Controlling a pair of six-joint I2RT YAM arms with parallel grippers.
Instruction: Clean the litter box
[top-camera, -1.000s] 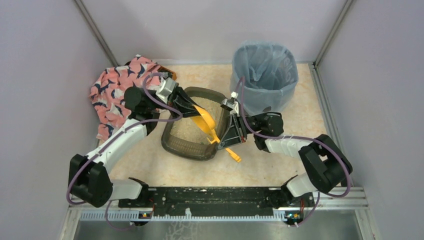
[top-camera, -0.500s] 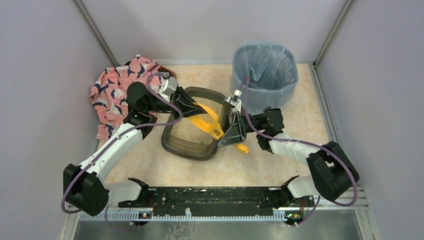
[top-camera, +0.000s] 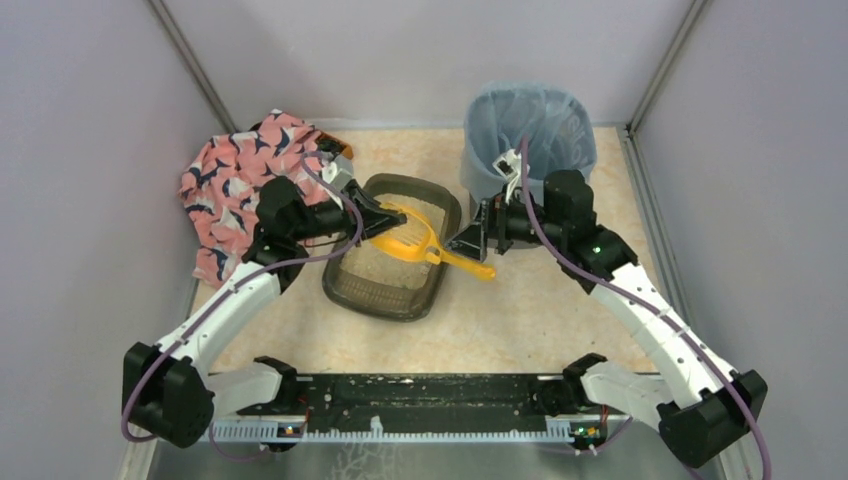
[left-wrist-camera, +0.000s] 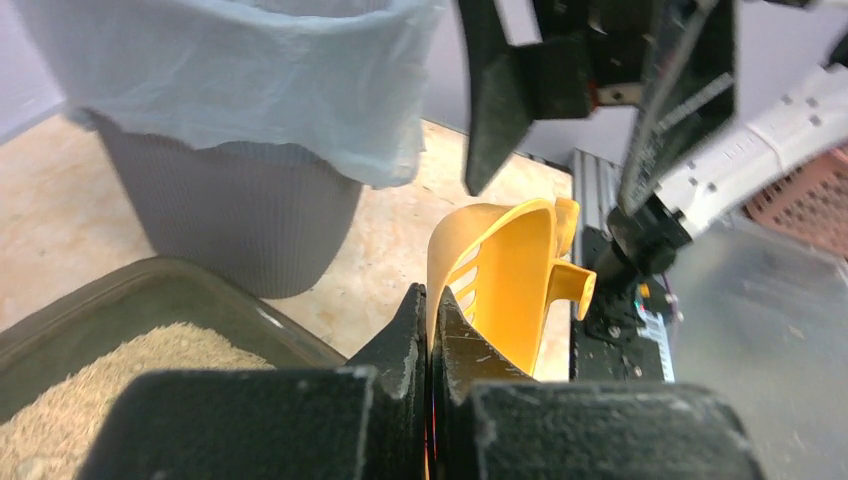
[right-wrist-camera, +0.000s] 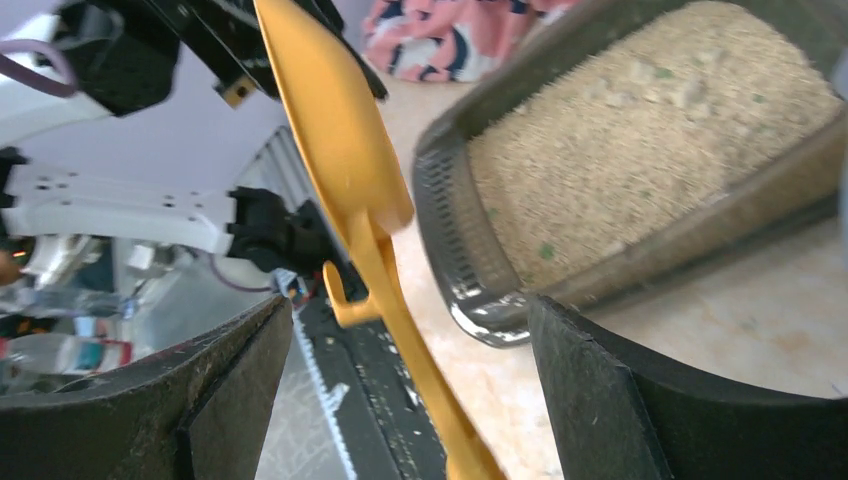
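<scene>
From my console: the litter box (top-camera: 380, 302), glossy smoke-dark see-through plastic, holds dry, rough, matt litter (top-camera: 385, 266). Over it, the scoop (top-camera: 405, 240) is smooth, shiny yellow-orange plastic. Beyond the box to the right, a ribbed matt grey plastic bin (left-wrist-camera: 230, 220) wears a thin, crinkled blue film bag (top-camera: 530, 120). Left of the box lies soft printed cloth (top-camera: 230, 180).

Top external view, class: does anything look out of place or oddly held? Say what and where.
The yellow scoop is odd: the left gripper pinches its bowl edge, not its handle, which pokes out past the litter box rim. A pink patterned cloth lies crumpled at the back left.
</scene>
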